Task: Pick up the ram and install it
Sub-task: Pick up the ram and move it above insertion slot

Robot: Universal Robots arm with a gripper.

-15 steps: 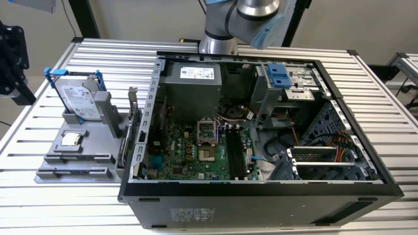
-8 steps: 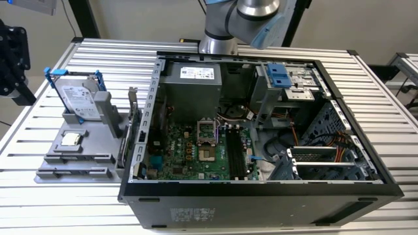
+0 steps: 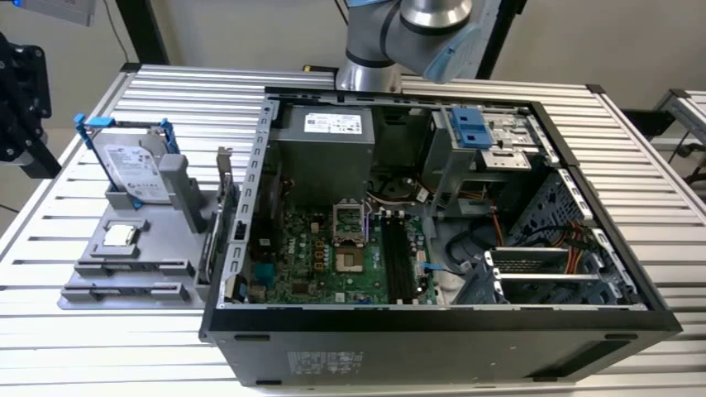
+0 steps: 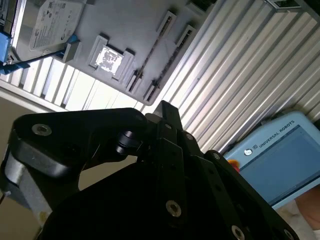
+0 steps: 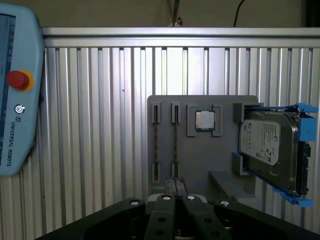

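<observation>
Tool (image 5: pixel 175 184) clenched on nothing, above the bench (image 5: pixel 90 125). Ram (image 5: pixel 175 142) apparently stands edge-on in a tray (image 5: pixel 200 155) slot, beside the processor (image 5: pixel 204 120) and hard drive (image 5: pixel 267 145). Pendant (image 5: pixel 15 90) lies well apart.

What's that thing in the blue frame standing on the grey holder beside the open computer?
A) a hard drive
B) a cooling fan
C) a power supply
A: the blue frame clasps a flat silver hard drive with a white label, on the grey holder.

Bright light is falling on the ribbed table (image 3: pixel 684 248); shadow is filling the computer case (image 3: pixel 441 331). In the second wrist view the processor (image 4: pixel 109 58) is glaring white.
</observation>
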